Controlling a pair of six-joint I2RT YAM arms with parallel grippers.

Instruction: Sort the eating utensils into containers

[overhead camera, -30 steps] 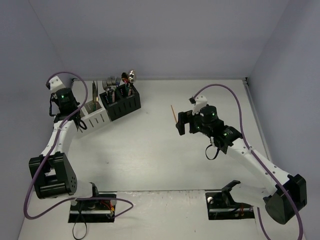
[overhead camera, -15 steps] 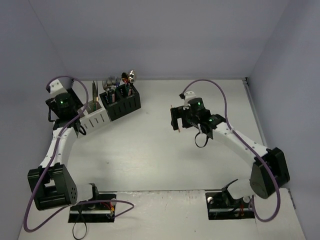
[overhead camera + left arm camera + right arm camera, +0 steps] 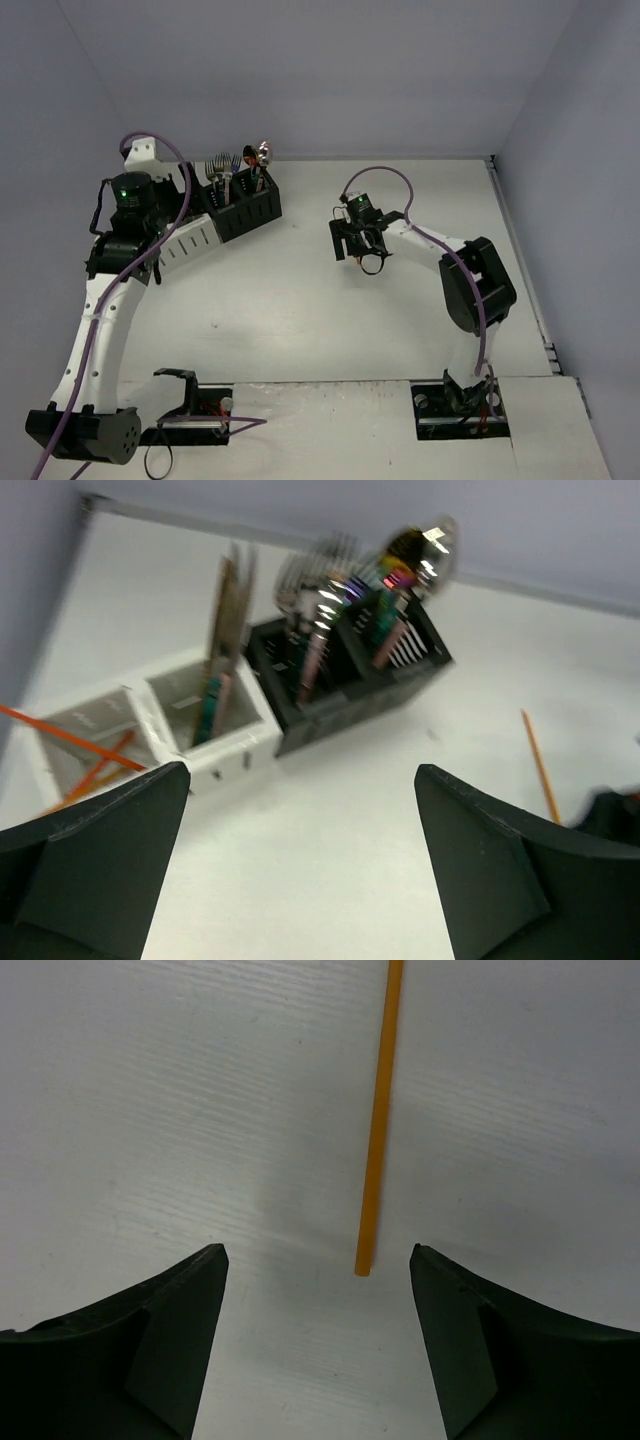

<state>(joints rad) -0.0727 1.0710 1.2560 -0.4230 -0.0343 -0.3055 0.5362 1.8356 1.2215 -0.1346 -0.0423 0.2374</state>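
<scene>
Currently the thin orange chopstick-like stick (image 3: 378, 1120) lies flat on the white table (image 3: 300, 300), long axis near-far. One end sits at the gap of my right gripper (image 3: 315, 1258), fingers spread, not touching. Top view hides it. Left wrist shows it right of the black perforated caddy (image 3: 330, 705) and white perforated caddy (image 3: 235, 730). Left gripper (image 3: 300, 775) parted, empty. Lavender walls (image 3: 300, 70).

I am operating in a robotics lab test cell. The white table (image 3: 300, 300) is enclosed by bare grey-blue walls (image 3: 300, 70), and exposed purple cabling (image 3: 383, 168) runs along the left arm (image 3: 100, 320) and right arm (image 3: 470, 280).
</scene>
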